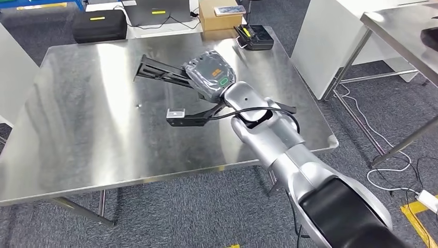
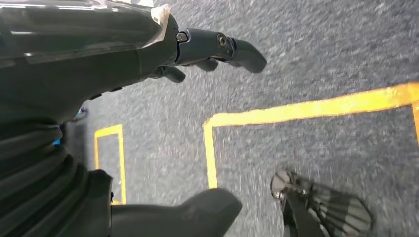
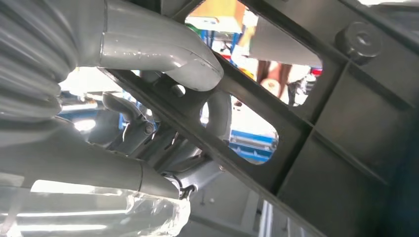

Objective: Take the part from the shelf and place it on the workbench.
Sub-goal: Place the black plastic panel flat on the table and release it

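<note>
Held on edge in right hand [image 1: 210, 76], part [image 1: 160, 71] slanting leftward

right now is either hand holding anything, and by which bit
The right hand grips the black plastic part over the steel workbench, its fingers wrapped round a bar of the part's open frame. The left hand holds nothing.

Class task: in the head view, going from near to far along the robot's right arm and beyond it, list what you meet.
right arm → right hand gripping the black part → black charger case → cardboard box
</note>
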